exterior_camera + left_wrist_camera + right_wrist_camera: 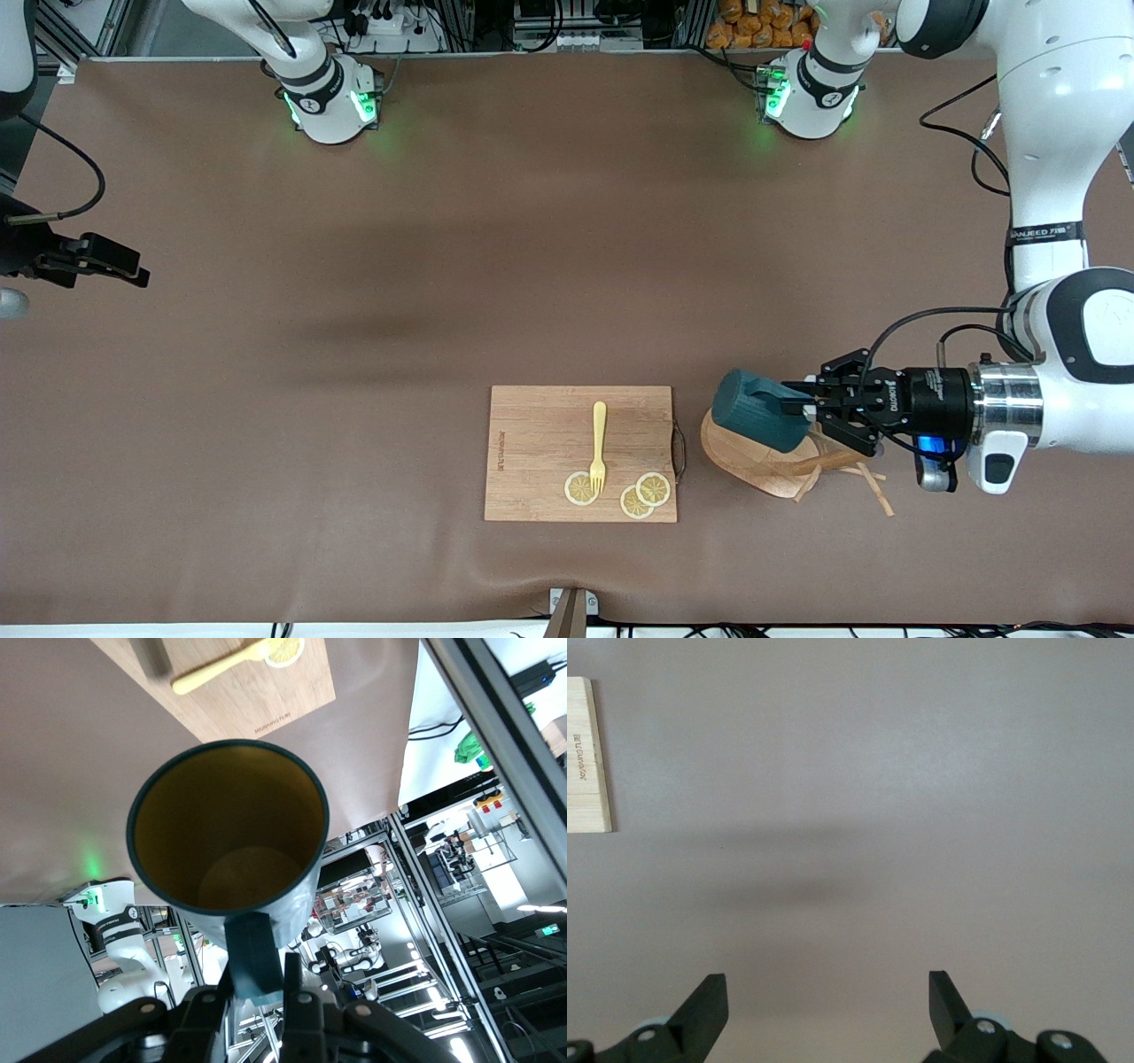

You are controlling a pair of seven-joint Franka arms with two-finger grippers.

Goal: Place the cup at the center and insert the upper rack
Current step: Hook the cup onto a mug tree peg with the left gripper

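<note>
Right gripper (827, 1010) is waiting over bare brown tabletop (354, 372) at the right arm's end, jaws standing wide apart, holding nothing. Cutting board (580, 452) is carrying a yellow fork (598, 447) and three lemon slices (645, 494). Cup (760, 416), dark teal and cylindrical, is lying on its side in the air over the upper rack (753, 461), a light wooden mug tree tipped over with pegs splayed toward the left arm's end. Left gripper (795, 406) is clamping the cup by its handle. Left wrist view is showing the cup's tan-yellow interior (226, 837), which the front view is not showing.
</note>
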